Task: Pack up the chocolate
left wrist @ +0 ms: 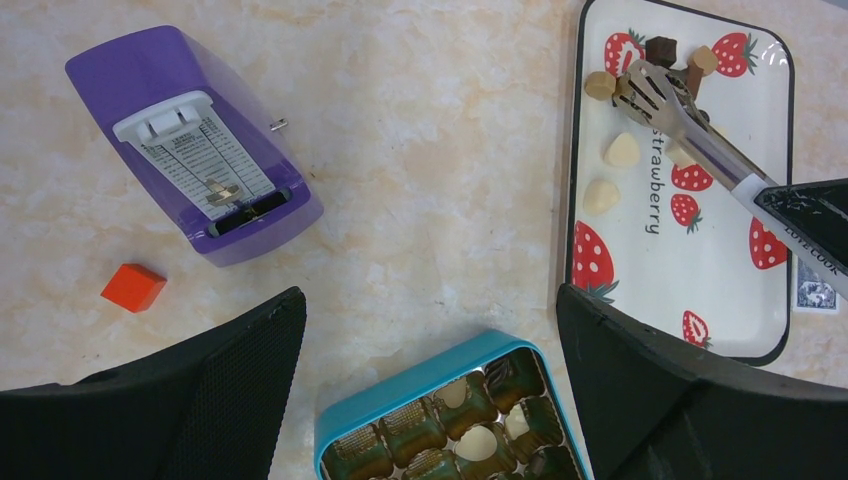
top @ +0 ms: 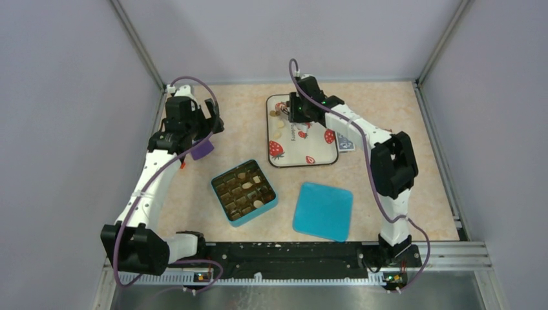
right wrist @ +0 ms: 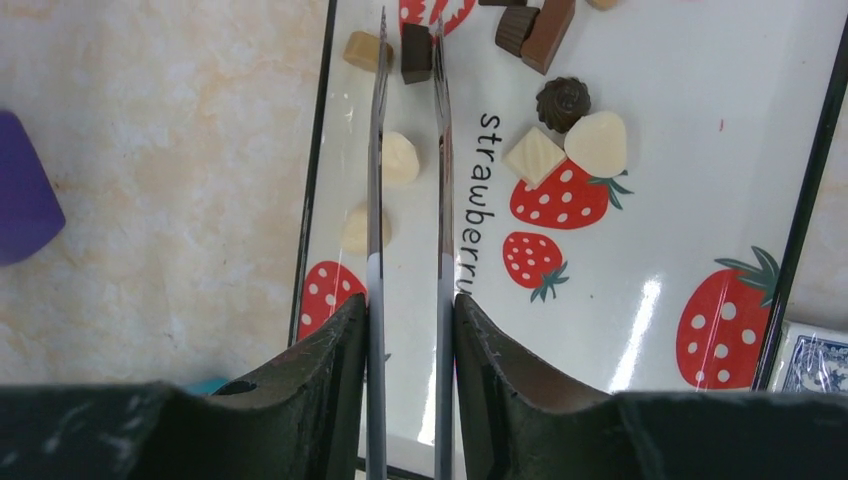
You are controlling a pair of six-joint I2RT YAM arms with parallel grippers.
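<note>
Right gripper [right wrist: 408,330]: pressed onto the two arms of the metal tongs [right wrist: 376,150], one finger on each side, squeezing them narrow over the upper left part of the strawberry-print tray [right wrist: 650,250].
Tong tips: a dark brown square piece [right wrist: 416,52] sits between them near the top edge of the right wrist view, against the right blade. Whether it is lifted cannot be told.
Left gripper [left wrist: 428,300]: spread wide and holding nothing, above the marbled table [left wrist: 430,150] near the box's far corner.
Chocolate pieces [right wrist: 565,100]: loose on the tray's upper half. Dark, light brown and cream ones cluster right of the tongs, and two cream ones and a tan one lie by the left blade.
Teal box [top: 223,187]: open at the centre of the top view, below the tray. Its gold compartments are partly filled, and a few cream pieces show among them.
Teal lid [top: 323,210]: flat on the table, right of the box.
Purple stapler [left wrist: 190,150]: upper left of the left wrist view, with a small red-orange cube [left wrist: 133,287] below it.
Blue card pack [right wrist: 815,355]: at the tray's right edge.
</note>
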